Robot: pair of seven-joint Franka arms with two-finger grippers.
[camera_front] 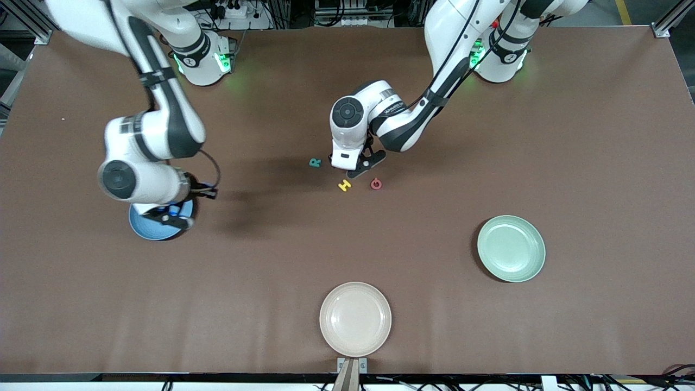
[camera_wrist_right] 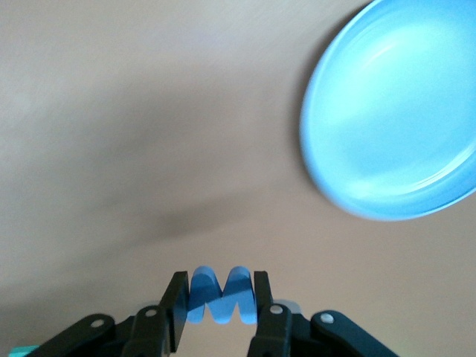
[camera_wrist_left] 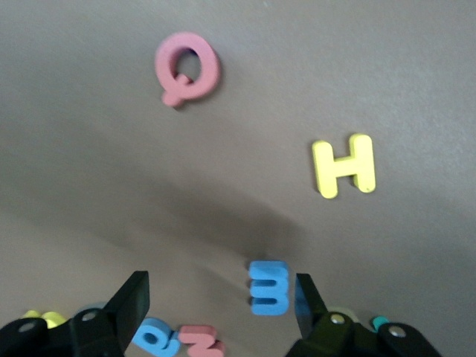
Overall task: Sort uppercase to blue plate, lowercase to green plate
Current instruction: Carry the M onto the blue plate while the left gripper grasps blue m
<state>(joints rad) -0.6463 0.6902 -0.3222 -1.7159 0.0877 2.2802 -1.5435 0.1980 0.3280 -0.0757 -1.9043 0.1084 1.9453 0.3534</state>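
My right gripper (camera_front: 175,213) (camera_wrist_right: 219,297) is shut on the blue W (camera_wrist_right: 219,294), up in the air by the rim of the blue plate (camera_front: 146,228) (camera_wrist_right: 394,111). My left gripper (camera_front: 359,167) (camera_wrist_left: 219,299) stands open, low over the lowercase letters at mid-table. The blue m (camera_wrist_left: 269,287) lies between its fingers, close to one. The blue a (camera_wrist_left: 156,336) and red m (camera_wrist_left: 201,342) lie beside it. The yellow H (camera_front: 344,185) (camera_wrist_left: 343,165), red Q (camera_front: 376,184) (camera_wrist_left: 187,67) and teal R (camera_front: 315,162) lie around the hand. The green plate (camera_front: 511,248) is empty.
A cream plate (camera_front: 355,319) sits near the table's front edge, nearer the front camera than the letters. A yellow letter (camera_wrist_left: 41,318) peeks out by the left gripper's finger. The brown table (camera_front: 597,136) spreads wide around everything.
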